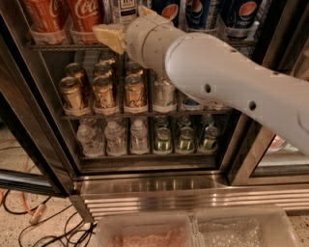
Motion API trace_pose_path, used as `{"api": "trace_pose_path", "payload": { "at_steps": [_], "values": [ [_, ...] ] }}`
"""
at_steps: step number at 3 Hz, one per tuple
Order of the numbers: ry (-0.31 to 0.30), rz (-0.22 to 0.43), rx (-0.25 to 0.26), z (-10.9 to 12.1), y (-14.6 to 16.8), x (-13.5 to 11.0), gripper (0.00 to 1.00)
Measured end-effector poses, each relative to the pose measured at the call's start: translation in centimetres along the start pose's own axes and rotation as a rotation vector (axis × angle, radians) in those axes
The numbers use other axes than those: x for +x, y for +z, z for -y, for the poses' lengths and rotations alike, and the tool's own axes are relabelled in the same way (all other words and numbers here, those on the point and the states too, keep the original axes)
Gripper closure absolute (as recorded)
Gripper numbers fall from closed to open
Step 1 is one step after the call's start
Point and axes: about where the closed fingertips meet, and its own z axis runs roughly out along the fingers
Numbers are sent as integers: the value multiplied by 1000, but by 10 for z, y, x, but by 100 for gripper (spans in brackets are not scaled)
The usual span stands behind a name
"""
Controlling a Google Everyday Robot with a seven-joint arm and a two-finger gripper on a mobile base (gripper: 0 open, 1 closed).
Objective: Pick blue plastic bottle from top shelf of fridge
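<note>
Located the blue plastic bottle (123, 8) upright in the row on the top shelf (53, 47) of the fridge (43, 144). White label facing out, long axis vertical, upper part cut off by the top edge of the view. Closely flanked by red Coca-Cola cans (84, 17) just to the viewer's left and dark Pepsi cans (203, 12) just to the right, each seated in a clear cup tray.

Found the pincer (119, 20) at the end of the white arm (231, 82), at shelf height and directly in front of the bottle's lower body. Judged spread: one tan finger (108, 38) low and left of the label, the other tip showing to the right of it. Appears to bracket the bottle. Cannot tell whether either pad touches it.

Deciding relation: lies straight behind and slightly above the pincer's middle, deeper into the fridge. Calls, in this reading, for a short advance along the line of reach, then closing across the vertical body rather than along it.

Obstructions: nearest Coca-Cola can beside the left-hand finger, nearest Pepsi can partly hidden behind the wrist. Little room on either side, hence a risk of nudging a neighbour. Front wire and tray lip just below the low finger, so probably a lift needed before drawing out.

Below and not in the way: gold cans (104, 94) on the middle rack, small water bottles (116, 137) on the lowest. Also noted loose cables (29, 217) on the floor.
</note>
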Motion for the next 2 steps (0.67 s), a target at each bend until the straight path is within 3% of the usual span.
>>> {"api": "trace_pose_path", "payload": {
  "at_steps": [2],
  "values": [
    [7,2,33,17,5,5,26]
  ]
}}
